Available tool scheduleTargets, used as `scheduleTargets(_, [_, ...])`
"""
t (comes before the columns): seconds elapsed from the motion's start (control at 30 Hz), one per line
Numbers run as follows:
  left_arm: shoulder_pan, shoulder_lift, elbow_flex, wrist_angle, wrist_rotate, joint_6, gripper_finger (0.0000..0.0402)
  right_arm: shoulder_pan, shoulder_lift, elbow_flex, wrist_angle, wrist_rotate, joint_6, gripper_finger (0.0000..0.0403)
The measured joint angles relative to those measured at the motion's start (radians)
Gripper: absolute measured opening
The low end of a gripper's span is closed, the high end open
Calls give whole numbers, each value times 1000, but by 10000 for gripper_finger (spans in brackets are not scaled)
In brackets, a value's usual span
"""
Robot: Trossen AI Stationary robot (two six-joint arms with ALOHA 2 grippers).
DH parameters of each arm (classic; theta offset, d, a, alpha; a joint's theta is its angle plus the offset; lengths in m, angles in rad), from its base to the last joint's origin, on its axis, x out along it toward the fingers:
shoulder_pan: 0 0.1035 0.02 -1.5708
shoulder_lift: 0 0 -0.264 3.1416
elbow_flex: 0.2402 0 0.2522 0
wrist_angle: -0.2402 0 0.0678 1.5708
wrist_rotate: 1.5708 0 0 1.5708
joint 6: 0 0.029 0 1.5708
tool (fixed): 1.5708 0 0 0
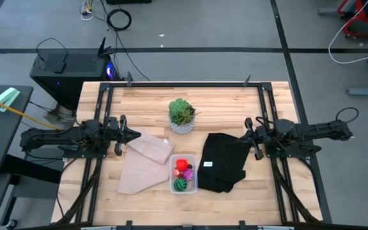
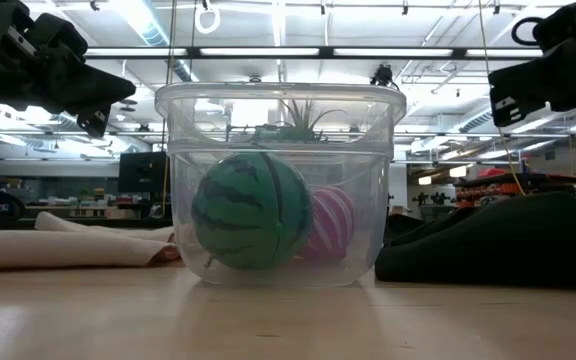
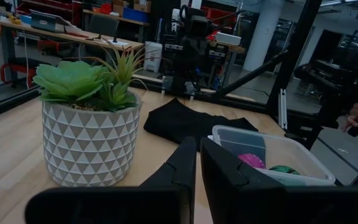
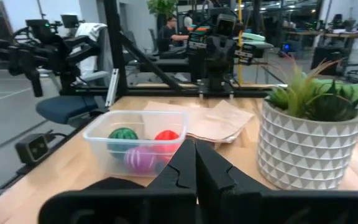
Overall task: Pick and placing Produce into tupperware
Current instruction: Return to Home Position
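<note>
One clear tupperware (image 1: 171,176) stands nearest the table's front edge. It holds several pieces of produce, among them one dark green striped ball (image 1: 181,184), one magenta striped ball (image 1: 188,173) and one red piece (image 1: 182,164). One tan cloth (image 1: 142,163) lies just left of the tupperware. One black cloth (image 1: 225,163) lies just right of it, its small white tag (image 1: 208,164) unreadable. Farther back, left of the tupperware, the left gripper (image 1: 137,134) has its fingers nearly together and empty. Opposite it, the right gripper (image 1: 248,135) has its fingers pressed together, also empty. Farthest is one potted plant (image 1: 182,117).

Table (image 1: 152,102): pale wood planks, matt, grain visible | tupperware (image 2: 280,93): clear plastic, glossy, smooth | green striped ball (image 2: 251,210): smooth, slight sheen | tan cloth (image 1: 147,160), left: matt, creased | black cloth (image 1: 225,163), right: matt, soft folds | pot (image 3: 89,146): white, matt, triangle relief
</note>
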Motion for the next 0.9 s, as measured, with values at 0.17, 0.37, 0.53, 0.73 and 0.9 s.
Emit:
scheduleTargets(0.17, [0, 0, 0, 0, 0, 0, 36, 21, 0, 0, 1, 67, -15, 0])
scheduleTargets(0.37, [0, 0, 0, 0, 0, 0, 40, 20, -24, 2, 86, 84, -18, 0])
scheduleTargets(0.53, [0, 0, 0, 0, 0, 0, 33, 20, -44, 2, 75, 90, -11, 0])
scheduleTargets(0.73, [0, 0, 0, 0, 0, 0, 28, 20, -60, 2, 11, 90, -6, 0])
scheduleTargets(0.9, [0, 0, 0, 0, 0, 0, 35, 20, -59, 2, -53, 89, -3, 0])
